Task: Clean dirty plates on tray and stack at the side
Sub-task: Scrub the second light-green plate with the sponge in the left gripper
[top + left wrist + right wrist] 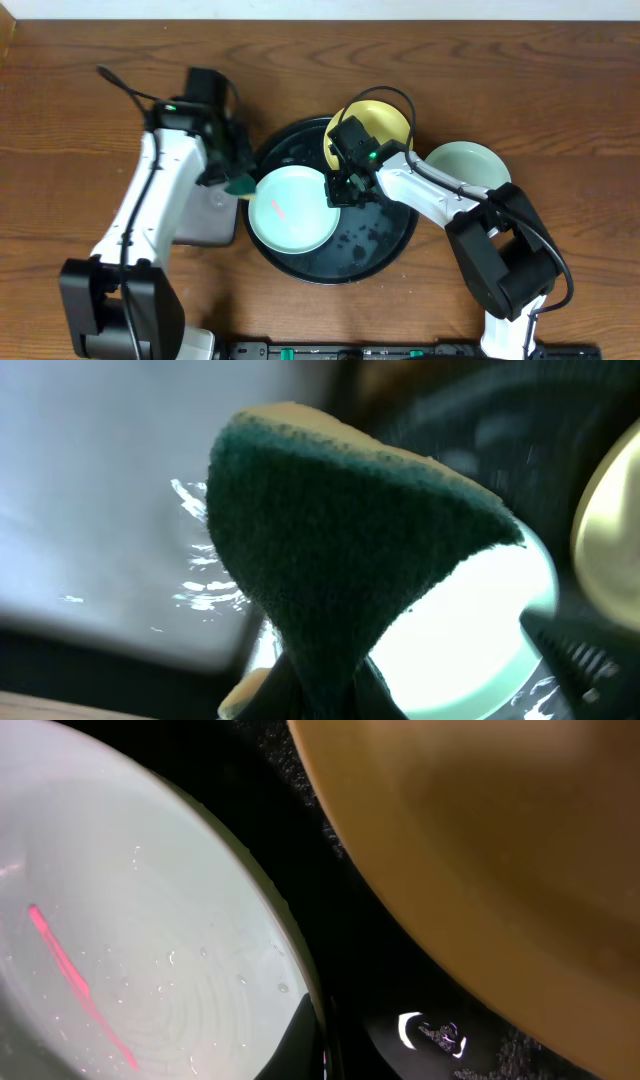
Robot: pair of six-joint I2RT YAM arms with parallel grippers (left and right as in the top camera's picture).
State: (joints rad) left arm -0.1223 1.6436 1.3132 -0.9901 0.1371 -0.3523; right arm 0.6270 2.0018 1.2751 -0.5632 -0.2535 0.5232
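Observation:
A mint plate (293,207) with a red streak lies on the left half of the round black tray (372,240). My right gripper (337,189) is shut on its right rim; the right wrist view shows one finger (322,1025) inside the plate (130,940) and the rim between the jaws. The yellow plate (371,124) rests on the tray's back right rim and also shows in the right wrist view (500,850). A second mint plate (467,166) sits on the table right of the tray. My left gripper (236,180) is shut on a green sponge (340,550) at the plate's left edge.
A grey rectangular tray (210,218) lies left of the black tray, under my left arm; it also shows in the left wrist view (100,500). Water drops and specks lie on the black tray's floor (360,232).

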